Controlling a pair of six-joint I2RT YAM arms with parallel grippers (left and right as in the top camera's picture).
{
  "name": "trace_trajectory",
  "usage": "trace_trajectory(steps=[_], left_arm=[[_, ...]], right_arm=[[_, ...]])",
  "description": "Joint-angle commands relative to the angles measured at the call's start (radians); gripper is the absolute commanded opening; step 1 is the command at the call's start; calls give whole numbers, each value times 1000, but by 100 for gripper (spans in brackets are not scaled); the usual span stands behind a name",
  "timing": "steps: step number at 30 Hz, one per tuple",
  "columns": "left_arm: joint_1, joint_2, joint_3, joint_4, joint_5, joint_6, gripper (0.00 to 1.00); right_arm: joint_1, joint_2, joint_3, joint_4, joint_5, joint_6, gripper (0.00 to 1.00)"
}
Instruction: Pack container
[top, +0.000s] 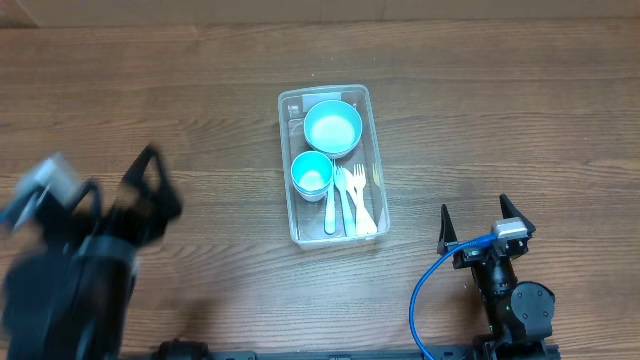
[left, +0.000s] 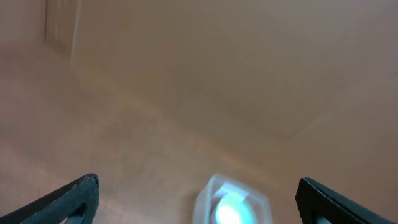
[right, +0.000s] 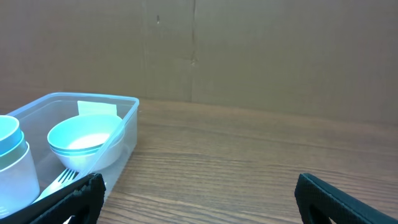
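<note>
The clear rectangular container (top: 370, 165) stands at the middle of the wooden table. It holds a light-blue bowl (top: 332, 127), a light-blue cup (top: 312, 173), a spoon (top: 330, 205) and white forks (top: 360, 200). My left gripper (top: 150, 190) is open and empty, blurred, well left of the container; its wrist view shows the container (left: 233, 202) small and blurred far ahead. My right gripper (top: 473, 225) is open and empty, to the right of and nearer than the container. The right wrist view shows the container (right: 127, 134) at the left with the bowl (right: 84, 143) and cup (right: 12, 165) inside.
A brown cardboard wall (right: 249, 50) stands behind the table. A blue cable (top: 425, 290) loops beside the right arm's base (top: 515, 305). The left arm's body (top: 70, 270) covers the table's near left corner.
</note>
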Motion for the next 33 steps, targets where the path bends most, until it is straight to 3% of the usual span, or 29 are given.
trace_trajectory(steps=[1, 3, 8, 14, 16, 19, 23, 29, 33], left_arm=[[2, -259, 7, -45, -28, 65, 100], [2, -396, 5, -135, -28, 93, 100], [28, -542, -46, -298, -23, 92, 100], [92, -607, -257, -269, -23, 90, 100], [92, -607, -336, -187, -26, 93, 100], [92, -607, -555, 77, -5, 141, 100], [92, -607, -871, 494, 89, 348, 100], [91, -607, -1091, 705, 177, 476, 100], [91, -607, -1151, 718, 187, 536, 100]], right_arm=[[-8, -8, -10, 7, -6, -4, 100], [-8, -8, -10, 7, -6, -4, 100], [-8, -8, -10, 7, -6, -4, 100], [-8, -8, -10, 7, -6, -4, 100], [-8, -8, -10, 7, -6, -4, 100], [-8, -8, -10, 7, -6, -4, 100], [-8, -8, -10, 7, -6, -4, 100], [-8, -8, -10, 7, -6, -4, 100], [-8, -8, -10, 7, -6, -4, 100]])
